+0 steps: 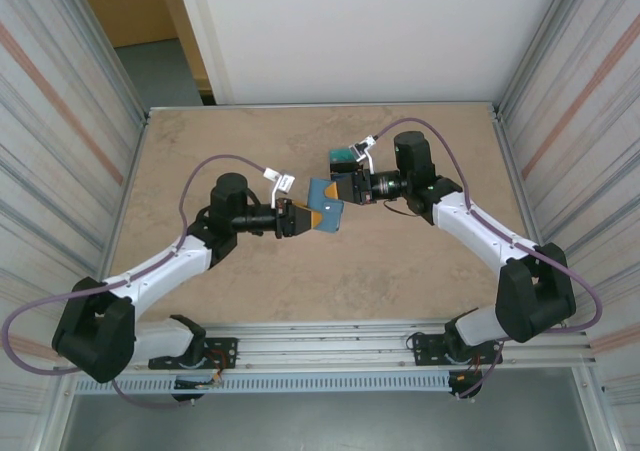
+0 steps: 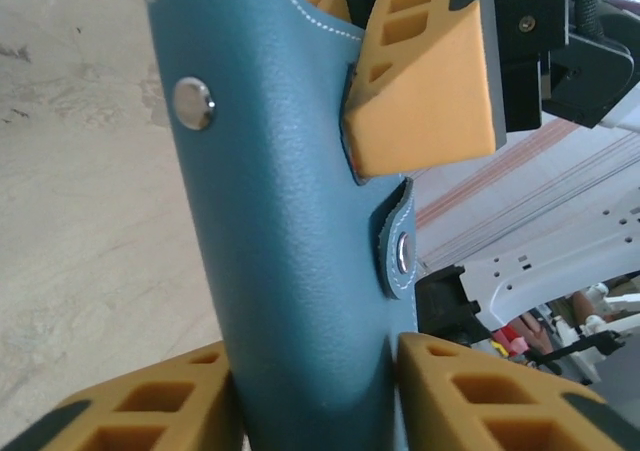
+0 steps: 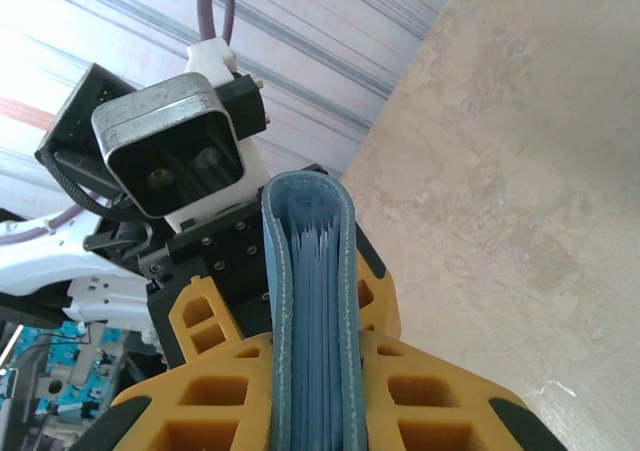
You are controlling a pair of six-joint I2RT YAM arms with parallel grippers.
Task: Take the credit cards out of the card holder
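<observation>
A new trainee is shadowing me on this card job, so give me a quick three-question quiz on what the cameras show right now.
1. True or false: the card holder lies flat on the table with nothing touching it.
2. Which grips the holder? A) the left pincer alone; B) the right pincer alone; C) both.
3. Going by the right wrist view, is the holder folded shut or spread open?

Key: 1) False, it is held up off the table. 2) B. 3) Folded shut, with its two panels close together.
</observation>
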